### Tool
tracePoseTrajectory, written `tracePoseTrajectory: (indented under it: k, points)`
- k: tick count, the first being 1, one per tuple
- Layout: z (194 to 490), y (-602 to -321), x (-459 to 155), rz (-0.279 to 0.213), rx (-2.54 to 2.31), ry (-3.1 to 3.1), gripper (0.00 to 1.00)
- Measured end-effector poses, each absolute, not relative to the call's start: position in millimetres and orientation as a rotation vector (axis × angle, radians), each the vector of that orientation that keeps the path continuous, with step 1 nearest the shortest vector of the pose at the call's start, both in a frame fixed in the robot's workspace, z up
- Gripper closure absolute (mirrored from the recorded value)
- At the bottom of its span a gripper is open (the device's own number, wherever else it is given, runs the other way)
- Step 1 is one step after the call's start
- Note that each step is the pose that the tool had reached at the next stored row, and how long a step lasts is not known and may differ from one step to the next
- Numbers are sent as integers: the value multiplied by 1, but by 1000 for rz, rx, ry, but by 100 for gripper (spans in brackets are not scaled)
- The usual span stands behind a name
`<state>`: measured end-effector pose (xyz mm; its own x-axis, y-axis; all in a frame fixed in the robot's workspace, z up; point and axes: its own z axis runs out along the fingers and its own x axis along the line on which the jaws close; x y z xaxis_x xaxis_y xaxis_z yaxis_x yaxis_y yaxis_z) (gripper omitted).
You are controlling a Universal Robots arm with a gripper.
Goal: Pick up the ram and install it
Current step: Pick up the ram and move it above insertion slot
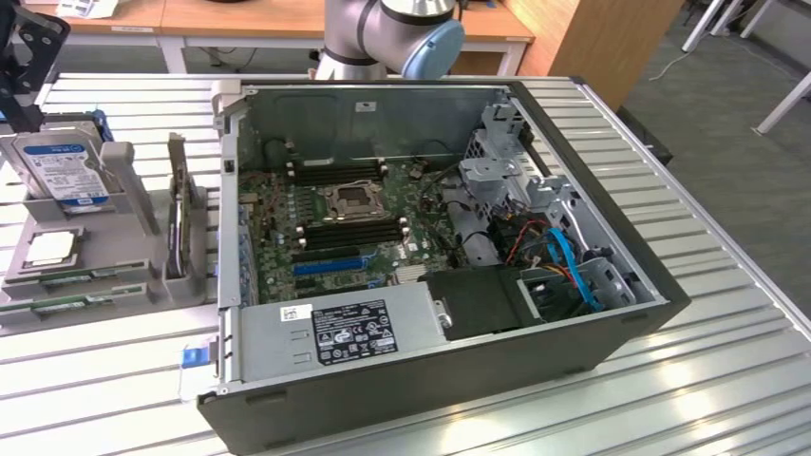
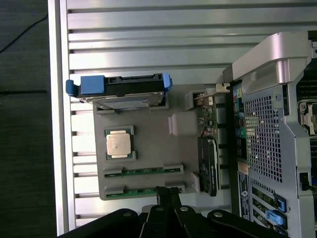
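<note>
My pincer (image 2: 167, 192) is closed on nothing, hovering by the thin green ram stick (image 2: 141, 190) in its grey plastic holder (image 2: 153, 144) on the slatted metal tabletop (image 2: 148, 29). Descending like this, I'd risk jabbing the stick.

Your slatted bench and the room behind it.
You work on a ribbed metal table (image 1: 723, 323) whose slats throw back bright reflections. Behind it stand light wooden desks (image 1: 241, 17), and a tall wooden panel (image 1: 595, 38) rises toward the exterior view's right. Grey carpet floor (image 1: 735, 133) lies past the table edge, with a white cable (image 1: 662, 66) trailing on it near slanted white furniture legs (image 1: 783, 95). From the wrist view you see a thin dark cable (image 2: 22, 37) on the dark floor beside the table.
</note>
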<state>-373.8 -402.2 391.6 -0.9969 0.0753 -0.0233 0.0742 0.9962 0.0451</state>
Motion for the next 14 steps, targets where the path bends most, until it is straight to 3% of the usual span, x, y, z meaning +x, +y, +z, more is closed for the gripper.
tracePoseTrajectory:
  k: [14]
  points:
    - [392, -402, -374, 70, 49, 3116, 90]
